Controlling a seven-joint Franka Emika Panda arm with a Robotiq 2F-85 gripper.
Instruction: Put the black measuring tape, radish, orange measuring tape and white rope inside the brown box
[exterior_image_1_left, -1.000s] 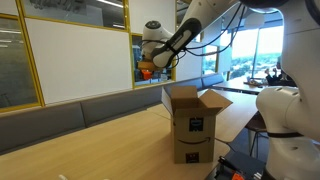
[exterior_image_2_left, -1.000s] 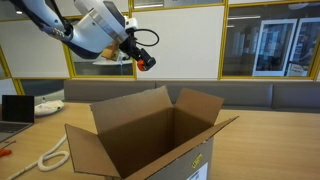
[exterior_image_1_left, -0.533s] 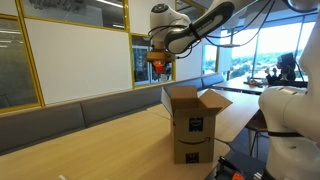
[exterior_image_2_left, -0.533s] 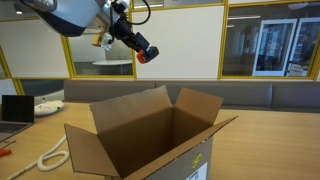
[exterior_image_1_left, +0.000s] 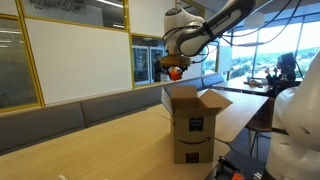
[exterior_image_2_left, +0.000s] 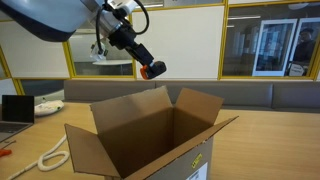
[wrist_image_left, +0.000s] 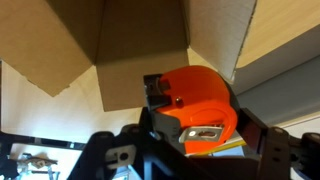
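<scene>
End effector (exterior_image_2_left: 147, 67) was clamped on the orange measuring tape (wrist_image_left: 196, 104). The brown box (exterior_image_2_left: 120, 138) sat below, off-centre. Release should be held until centred and lowered.

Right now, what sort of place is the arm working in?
Probably an office or meeting room: large whiteboard panels in yellow frames line the wall, glass partitions look through to further rooms, and a laptop sits on the long wooden table.
</scene>
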